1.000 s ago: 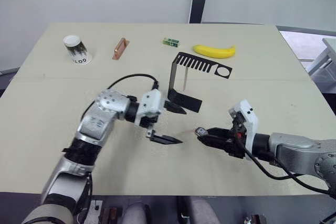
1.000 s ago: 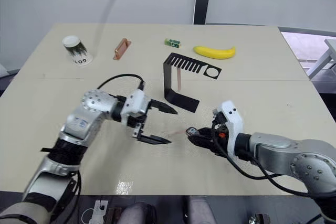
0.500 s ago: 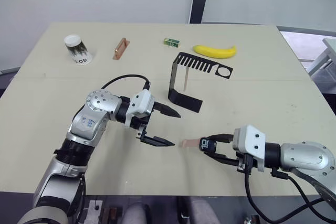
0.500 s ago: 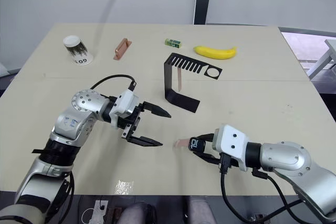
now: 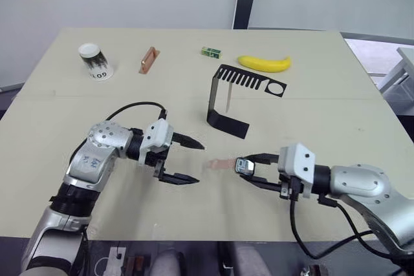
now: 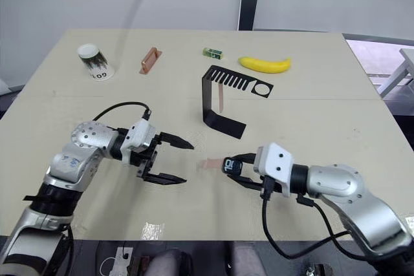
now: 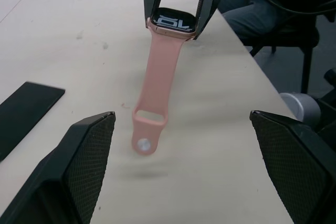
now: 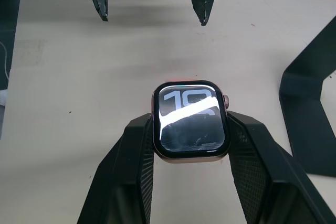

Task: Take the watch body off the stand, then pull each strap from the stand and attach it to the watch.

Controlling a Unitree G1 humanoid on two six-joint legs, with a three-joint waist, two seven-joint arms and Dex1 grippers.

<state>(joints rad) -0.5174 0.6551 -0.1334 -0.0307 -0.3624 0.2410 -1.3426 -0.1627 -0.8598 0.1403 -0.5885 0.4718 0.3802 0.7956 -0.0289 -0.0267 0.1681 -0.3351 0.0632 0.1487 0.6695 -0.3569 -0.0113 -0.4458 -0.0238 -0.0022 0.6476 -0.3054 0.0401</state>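
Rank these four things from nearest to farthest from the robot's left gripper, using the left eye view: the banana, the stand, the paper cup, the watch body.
From the left gripper:
1. Watch body, just to its right, clamped in the right gripper.
2. Stand, beyond it and to the right, mid-table.
3. Paper cup, far left corner.
4. Banana, far side, to the right.
The cup and banana are close in distance; that order is less certain.

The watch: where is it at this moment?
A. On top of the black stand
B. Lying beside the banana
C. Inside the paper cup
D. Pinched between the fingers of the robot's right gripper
D. The watch body sits clamped between the two black fingers of the right gripper, with one strap attached and hanging toward the open left gripper.
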